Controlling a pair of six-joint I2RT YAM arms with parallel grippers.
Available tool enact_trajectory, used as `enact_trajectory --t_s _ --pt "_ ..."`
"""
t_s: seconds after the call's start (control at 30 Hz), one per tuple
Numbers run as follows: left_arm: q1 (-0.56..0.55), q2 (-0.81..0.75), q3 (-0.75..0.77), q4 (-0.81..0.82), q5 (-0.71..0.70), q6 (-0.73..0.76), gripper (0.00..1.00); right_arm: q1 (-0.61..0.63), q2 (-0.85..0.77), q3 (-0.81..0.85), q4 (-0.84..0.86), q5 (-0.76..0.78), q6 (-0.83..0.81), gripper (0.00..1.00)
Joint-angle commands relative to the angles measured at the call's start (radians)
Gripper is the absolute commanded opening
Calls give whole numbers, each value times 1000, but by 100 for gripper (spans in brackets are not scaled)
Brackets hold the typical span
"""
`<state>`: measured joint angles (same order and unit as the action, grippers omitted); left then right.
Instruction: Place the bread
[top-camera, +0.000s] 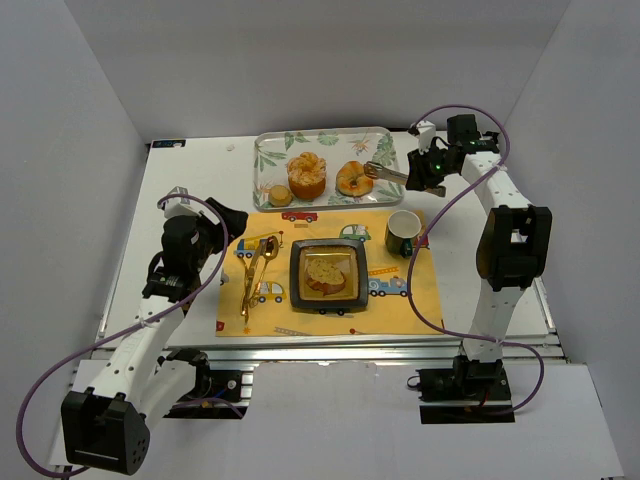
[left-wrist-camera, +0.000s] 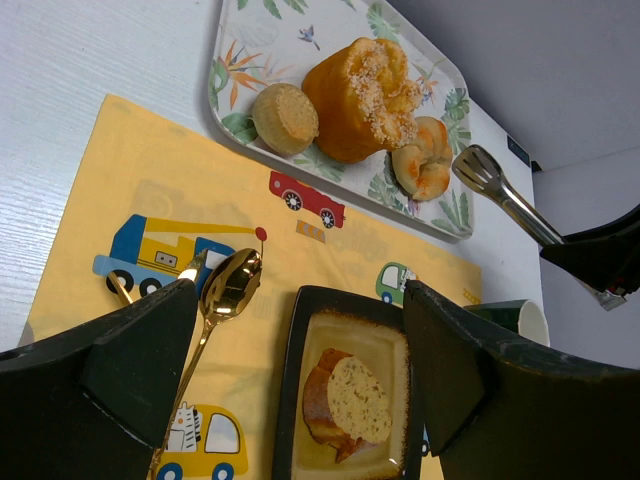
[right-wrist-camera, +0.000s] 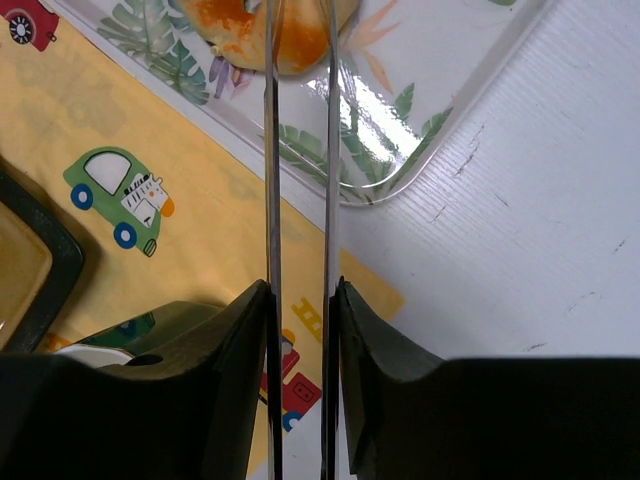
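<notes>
Currently the leaf-print tray (top-camera: 268, 150) at the far side also carries a sugared bun (top-camera: 307, 175) and a small round cake (top-camera: 279, 196); nearer in, a green mug (top-camera: 403, 232), gold spoon (top-camera: 255, 268) and dark square plate (top-camera: 297, 285) with sliced food sit on a yellow car-print placemat (top-camera: 400, 305). The bread (top-camera: 354, 178) is a golden twisted knot on the tray's right part, with the metal tongs (top-camera: 385, 173) tips at it. Jaws of the right gripper (right-wrist-camera: 300, 330) are narrow, clamped on the tongs' arms; the left gripper (top-camera: 232, 220) is wide, holding nothing, above the placemat's left.

arms (top-camera: 497, 290): white links, black joints | cables (top-camera: 456, 107): purple | fingers (left-wrist-camera: 140, 370): black, wedge-shaped | wrist LED (top-camera: 437, 157): green
</notes>
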<state>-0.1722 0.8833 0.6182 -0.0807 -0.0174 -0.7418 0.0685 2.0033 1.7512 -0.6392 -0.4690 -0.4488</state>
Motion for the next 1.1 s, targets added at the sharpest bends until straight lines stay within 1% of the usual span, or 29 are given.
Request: enact_trajectory --t_s 0.0,0.53,1.07 --pt "5 11 28 13 11 4 92 -1 -20 25 26 -33 21 38" --pt "5 37 31 24 16 2 92 -1 20 22 61 -11 4 47" --pt "5 40 31 19 16 1 92 1 72 36 62 0 32 49"
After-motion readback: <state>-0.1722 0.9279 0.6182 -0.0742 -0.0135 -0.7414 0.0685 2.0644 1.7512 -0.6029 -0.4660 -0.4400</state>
